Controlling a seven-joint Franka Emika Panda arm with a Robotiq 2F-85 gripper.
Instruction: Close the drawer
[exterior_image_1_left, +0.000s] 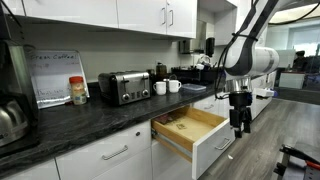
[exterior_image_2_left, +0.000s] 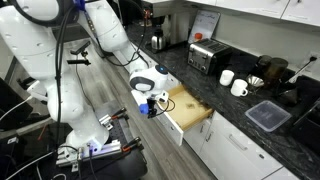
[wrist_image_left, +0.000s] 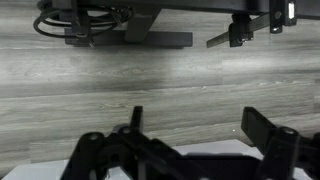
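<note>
The drawer (exterior_image_1_left: 190, 128) is pulled out from under the dark countertop, its light wooden interior nearly empty; it also shows in an exterior view (exterior_image_2_left: 190, 106). Its glossy white front (exterior_image_1_left: 218, 147) carries a silver bar handle (exterior_image_1_left: 224, 144). My gripper (exterior_image_1_left: 239, 122) hangs just in front of the drawer front, fingers pointing down; it also shows in an exterior view (exterior_image_2_left: 152, 102). In the wrist view the two black fingers (wrist_image_left: 198, 128) stand wide apart with nothing between them, above the white top edge of the drawer front (wrist_image_left: 215, 151) and grey wood floor.
On the countertop (exterior_image_1_left: 90, 115) stand a toaster (exterior_image_1_left: 124, 87), white mugs (exterior_image_1_left: 167, 87), a jar (exterior_image_1_left: 78, 91) and a kettle (exterior_image_1_left: 10, 118). White cabinet doors (exterior_image_1_left: 100, 160) flank the drawer. A black frame (wrist_image_left: 120, 30) stands on the floor.
</note>
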